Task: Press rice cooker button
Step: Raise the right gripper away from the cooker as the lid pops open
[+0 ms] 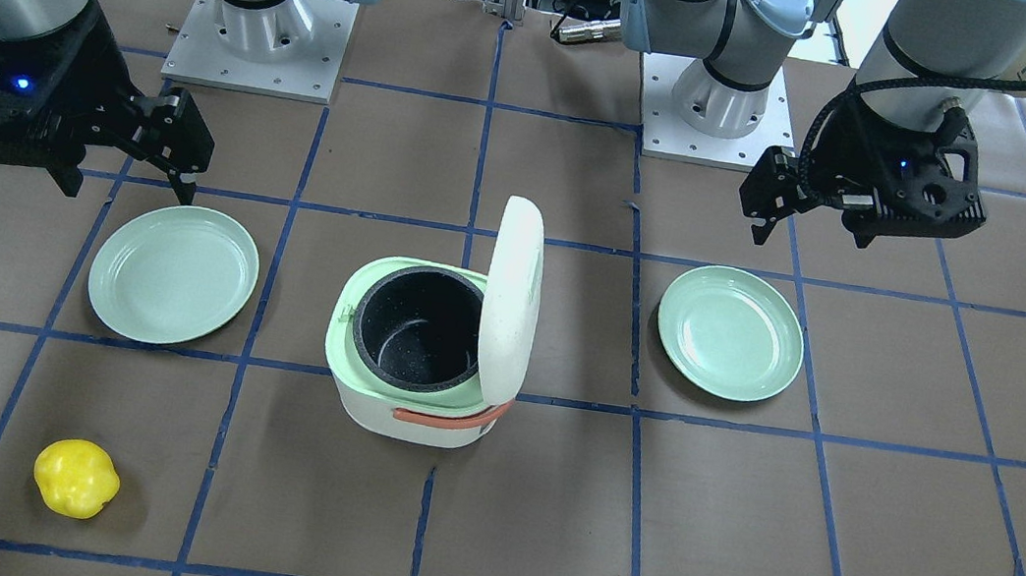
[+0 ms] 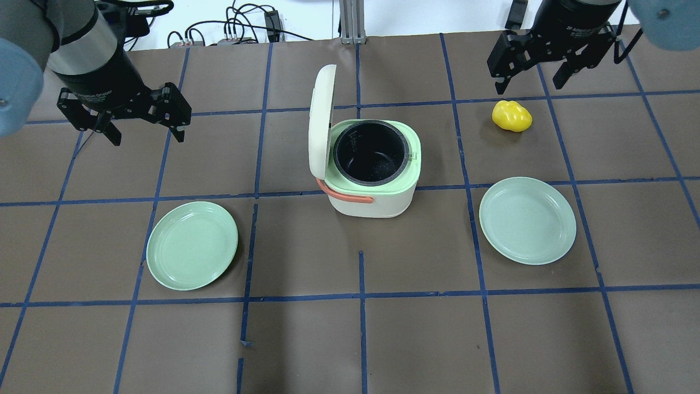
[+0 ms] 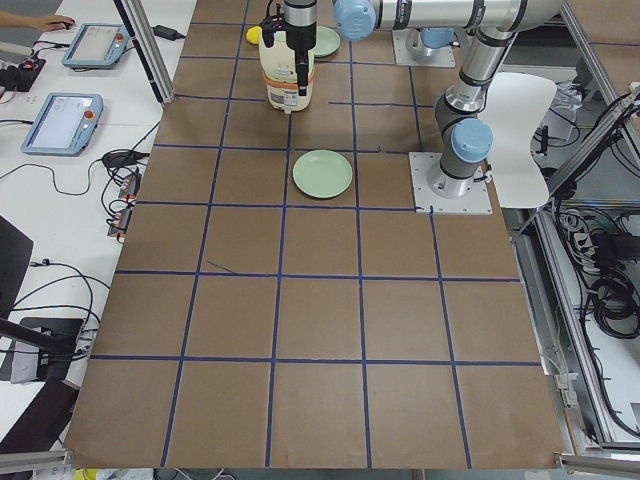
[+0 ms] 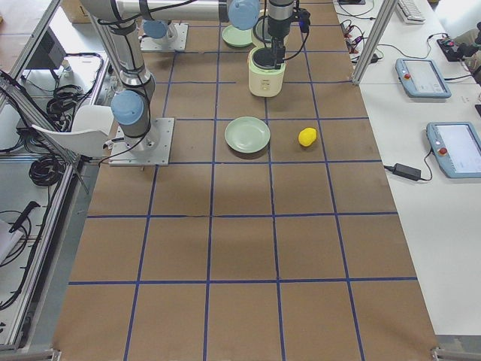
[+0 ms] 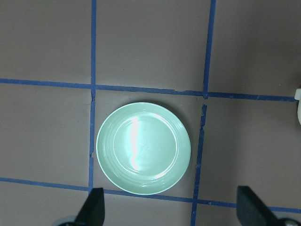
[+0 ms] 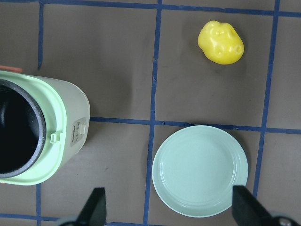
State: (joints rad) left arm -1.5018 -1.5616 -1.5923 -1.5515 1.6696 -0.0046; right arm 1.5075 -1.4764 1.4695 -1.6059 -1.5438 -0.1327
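Rice cooker [image 2: 377, 207] mid-table between left plate [image 2: 192, 244] and right plate [image 2: 528, 220], toy pepper [image 2: 512, 116] beyond the latter.

The left gripper [image 2: 146, 133] and right gripper [image 2: 529, 83] both hang raised, pointing straight down, jaws spread wide.

The cooker [image 2: 372, 205] looks like smooth, satin plastic, its pot [image 2: 372, 164] dark and speckled. The plates [image 5: 143, 148] shine glossy; the table [image 2: 426, 339] wears matt brown paper.
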